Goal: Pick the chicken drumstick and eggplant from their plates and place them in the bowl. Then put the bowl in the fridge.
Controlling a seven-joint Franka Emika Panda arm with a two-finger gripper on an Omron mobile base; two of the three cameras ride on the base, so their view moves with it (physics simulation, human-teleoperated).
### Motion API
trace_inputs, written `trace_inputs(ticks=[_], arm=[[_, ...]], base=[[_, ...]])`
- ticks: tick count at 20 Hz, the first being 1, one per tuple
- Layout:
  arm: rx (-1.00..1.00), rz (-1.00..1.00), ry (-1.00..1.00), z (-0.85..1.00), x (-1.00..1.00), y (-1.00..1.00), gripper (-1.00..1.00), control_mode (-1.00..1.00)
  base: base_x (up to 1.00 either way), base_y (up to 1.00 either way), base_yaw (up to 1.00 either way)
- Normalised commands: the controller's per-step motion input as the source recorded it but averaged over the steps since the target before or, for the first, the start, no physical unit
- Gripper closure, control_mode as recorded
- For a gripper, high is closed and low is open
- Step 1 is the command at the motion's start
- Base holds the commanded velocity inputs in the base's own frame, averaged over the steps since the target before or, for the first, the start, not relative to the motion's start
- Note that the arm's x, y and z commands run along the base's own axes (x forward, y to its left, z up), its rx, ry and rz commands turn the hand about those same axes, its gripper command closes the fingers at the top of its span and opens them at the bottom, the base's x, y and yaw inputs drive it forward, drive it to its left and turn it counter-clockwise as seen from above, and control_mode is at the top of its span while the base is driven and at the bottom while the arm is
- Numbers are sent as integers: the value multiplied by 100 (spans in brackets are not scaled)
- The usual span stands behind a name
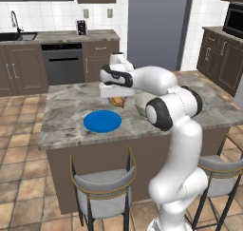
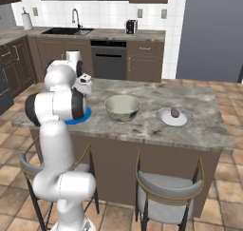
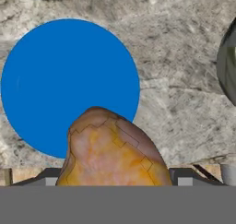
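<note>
The small golden orange-brown chicken drumstick [image 3: 113, 149] is seen large in the hand view: a lumpy, faceted body, paler yellow-orange at its centre and darker reddish-brown along its upper and right edges. It sits between the fingers of the two-finger gripper [image 1: 117, 101], whose jaws stand wide and are closed on the drumstick's sides. In the left base view the drumstick is carried clear above the grey-veined stone island counter [image 1: 66, 106], between the flat round bright blue plate [image 1: 102, 121] and the deep pale grey-green glossy bowl [image 2: 122, 107].

The blue plate lies bare on the counter, just left of the bowl as seen from the left base view. The bowl stands upright on the counter, a lighter rim being noted. To the right of the bowl in the right base view, a flat round grey plate [image 2: 182, 120] carries a small dark purplish lump taken to be the eggplant [image 2: 174, 112].

No brand, label or legible writing can be made out.

Beyond the bowl, a tall slate-blue fridge [image 2: 213, 33] stands against the back wall, next to dark brown cabinets [image 1: 97, 59], a dark dishwasher [image 1: 63, 63] and a sink with faucet [image 2: 66, 30]. Two grey-cushioned stools [image 1: 102, 187] stand at the island's near side on tan floor tiles [image 1: 23, 168].
</note>
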Motion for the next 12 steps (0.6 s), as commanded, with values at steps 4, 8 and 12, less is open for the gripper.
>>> trace_inputs(ticks=[4,8,12], arm=[[7,0,-22,32,-15,-51,100,-100],[7,0,-12,35,-4,-55,100,-100],[6,0,-6,24,3,-56,100,-100]], base=[[0,0,0],[0,0,0],[0,0,0]])
